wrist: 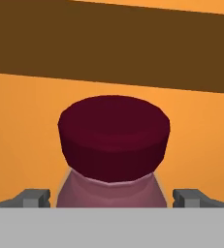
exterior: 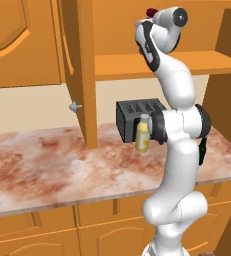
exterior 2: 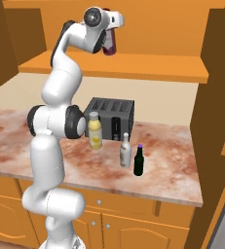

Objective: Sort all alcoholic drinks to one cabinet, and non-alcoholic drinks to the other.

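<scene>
Gripper [wrist: 111, 198] raised to the upper cabinet shelf [exterior 2: 148, 68], at upper centre of the right base frame, jaws spread wide with 1 fingertip [wrist: 33, 197] on each side of the purple-maroon bottle [exterior 2: 109, 44] and a visible gap left on both sides, so apparently flanking and not clamping. Seen from the hand camera: red cap [wrist: 114, 138] dead centre, shoulder just below it, bottle straight ahead of the gripper and between the tips. Long axis upright, judging by the right base frame, bottle standing on or just above the shelf; its base at the shelf visible below the hand. Next move, as a guess: straight withdrawal away from the bottle along the approach line, no sideways drift, else 1 tip clips the shoulder and tips it. Remaining on the surface [exterior 2: 172, 165], lower centre of the right base frame: pale yellow bottle [exterior 2: 95, 133] beside the black toaster [exterior 2: 111, 116], then the pale clear glass bottle [exterior 2: 125, 151] and the dark green-black bottle [exterior 2: 139, 161] just beside each other further right. In the left base frame, purple-maroon bottle nearly all masked by the wrist, only a dark red sliver at top; pale clear glass bottle screened by the arm there, dark green-black bottle showing at the arm's right edge. Label on the clear bottle too small to read.
</scene>
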